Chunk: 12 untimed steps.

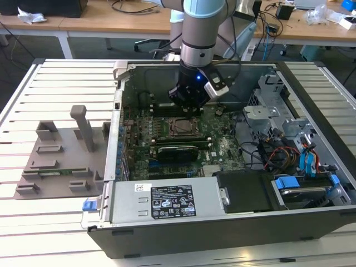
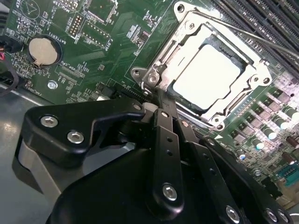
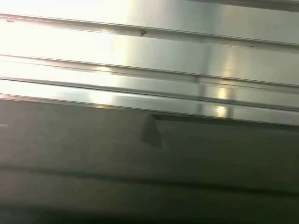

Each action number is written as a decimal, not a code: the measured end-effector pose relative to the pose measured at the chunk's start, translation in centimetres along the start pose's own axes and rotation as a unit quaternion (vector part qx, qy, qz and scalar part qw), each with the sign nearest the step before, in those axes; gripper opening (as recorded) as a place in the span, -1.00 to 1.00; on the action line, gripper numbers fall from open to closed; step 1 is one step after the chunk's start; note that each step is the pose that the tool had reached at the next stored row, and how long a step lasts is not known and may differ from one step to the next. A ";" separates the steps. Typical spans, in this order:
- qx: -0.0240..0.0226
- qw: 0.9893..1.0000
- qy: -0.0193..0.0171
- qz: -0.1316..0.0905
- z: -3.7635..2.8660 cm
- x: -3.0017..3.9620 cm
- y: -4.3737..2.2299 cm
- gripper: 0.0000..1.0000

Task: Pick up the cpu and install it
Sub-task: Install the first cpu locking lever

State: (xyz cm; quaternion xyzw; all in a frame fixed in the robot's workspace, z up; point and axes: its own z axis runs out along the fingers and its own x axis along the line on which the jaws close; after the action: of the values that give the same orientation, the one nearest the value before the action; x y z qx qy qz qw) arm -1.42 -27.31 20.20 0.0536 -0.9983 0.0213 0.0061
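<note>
We see the open computer case [image 1: 233,183] lying on the slatted table [image 1: 55,217]. Above its green board [image 1: 222,147] hangs the hand [image 1: 189,103], fingers [image 2: 163,116] closed together, holding nothing. The cpu [image 2: 209,74] sits in its socket [image 2: 159,70], just beside the fingertips

wooden desks [image 1: 111,19], dark floor [image 1: 33,47]

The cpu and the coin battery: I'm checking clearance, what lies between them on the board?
In the second wrist view, bare green motherboard with small components and the socket's metal frame lie between the cpu and the coin battery.
</note>
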 end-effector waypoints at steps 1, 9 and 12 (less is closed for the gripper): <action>-0.001 1.000 0.000 0.000 0.01 -0.01 0.08 -0.79; -0.017 1.000 -0.002 0.000 0.02 -0.01 0.06 -0.79; -0.019 1.000 -0.002 0.000 0.03 0.02 -0.19 -0.79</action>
State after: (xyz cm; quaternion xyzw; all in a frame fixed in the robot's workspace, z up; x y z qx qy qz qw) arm -1.42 -27.50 20.18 0.0538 -0.9985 0.0019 0.0051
